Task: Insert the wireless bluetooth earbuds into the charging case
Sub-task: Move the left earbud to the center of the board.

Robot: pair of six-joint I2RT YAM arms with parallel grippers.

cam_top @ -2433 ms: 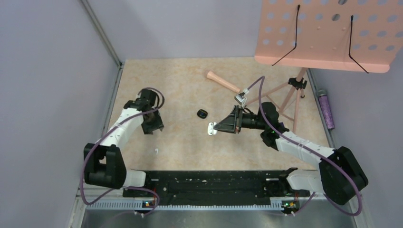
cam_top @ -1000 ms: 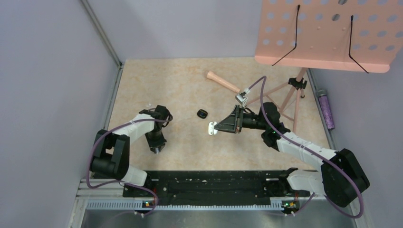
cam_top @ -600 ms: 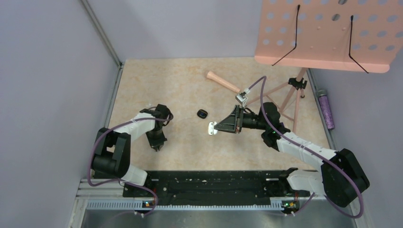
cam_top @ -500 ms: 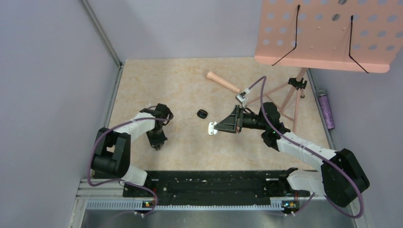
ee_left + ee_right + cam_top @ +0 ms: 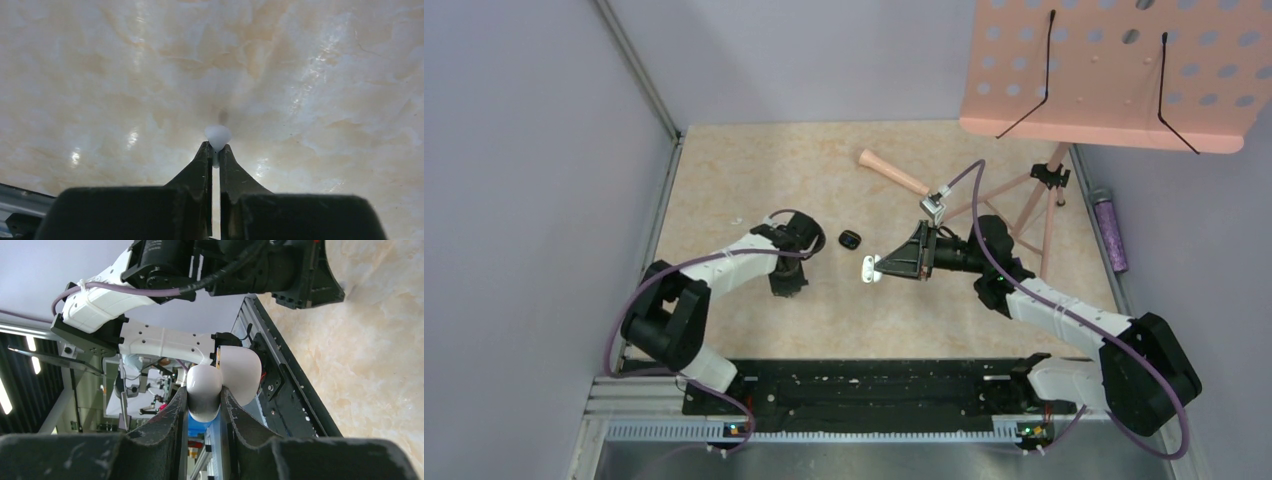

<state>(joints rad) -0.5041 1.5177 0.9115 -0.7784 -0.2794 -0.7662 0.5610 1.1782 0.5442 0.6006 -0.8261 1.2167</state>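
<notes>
In the left wrist view a tiny white earbud (image 5: 218,135) sticks out past the tips of my left gripper (image 5: 214,150), which is shut on its stem above the marbled table. From above, the left gripper (image 5: 786,285) hangs left of centre and hides the earbud. My right gripper (image 5: 881,268) is shut on the white charging case (image 5: 870,269) and holds it off the table, a short way to the right of the left gripper. In the right wrist view the case body (image 5: 204,390) sits between the fingers of the right gripper (image 5: 204,399), its lid (image 5: 243,371) open.
A small black object (image 5: 851,239) lies on the table between the grippers, slightly behind them. A pink-handled tool (image 5: 894,172) lies further back. A pink music stand (image 5: 1114,75) stands at the right rear, with a purple bottle (image 5: 1110,230) by the right wall.
The left gripper closed on the earbud near the front left of the table, then began to move right toward the case. The right arm kept still.
</notes>
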